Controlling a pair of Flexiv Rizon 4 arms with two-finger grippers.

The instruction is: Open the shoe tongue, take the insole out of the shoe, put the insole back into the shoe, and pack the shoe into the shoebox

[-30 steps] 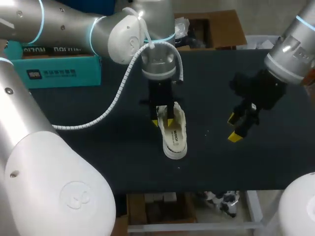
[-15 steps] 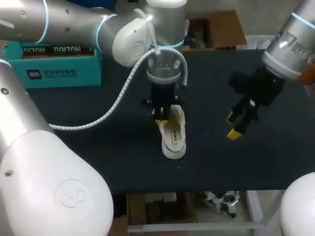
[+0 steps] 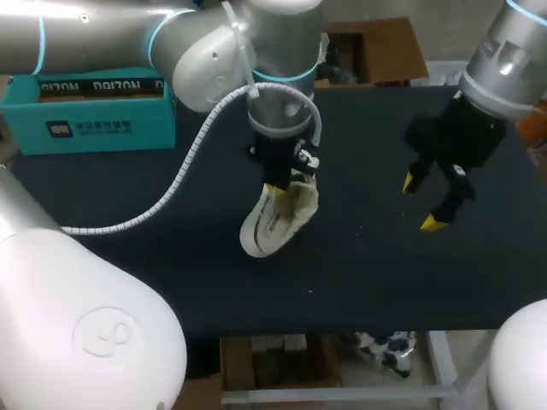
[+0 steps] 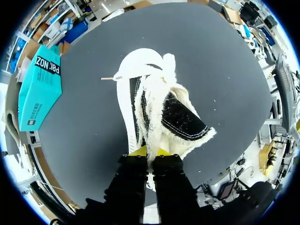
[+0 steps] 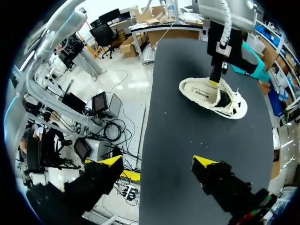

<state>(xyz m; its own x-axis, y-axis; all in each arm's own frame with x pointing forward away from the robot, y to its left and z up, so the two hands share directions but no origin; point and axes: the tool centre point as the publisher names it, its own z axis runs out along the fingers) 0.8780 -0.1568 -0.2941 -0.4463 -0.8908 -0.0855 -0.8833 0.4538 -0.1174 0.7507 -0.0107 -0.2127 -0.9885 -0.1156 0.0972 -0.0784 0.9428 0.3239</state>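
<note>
table (image 3: 385, 282) | dark matte top | small pale specks (image 5: 165, 112) on it

1. The shoe (image 3: 275, 218) is white cloth, with fuzzy fleece trimming its opening and a smooth sole.
2. The table (image 3: 359, 273) under the shoe is dark and matt.
3. The shoebox (image 3: 90, 120), well apart from the shoe, is smooth teal cardboard.
4. The left arm (image 3: 102, 34) above the shoe is satin silver metal.

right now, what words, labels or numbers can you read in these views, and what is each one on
teal shoebox, top edge: large white letters on a black strip, upright in the head view, ending in IZON, the first letters not surely readable
white label on the shoebox's side: print too small to read
inside the shoe: a short dark mark, too small to read
nothing else legible
</note>
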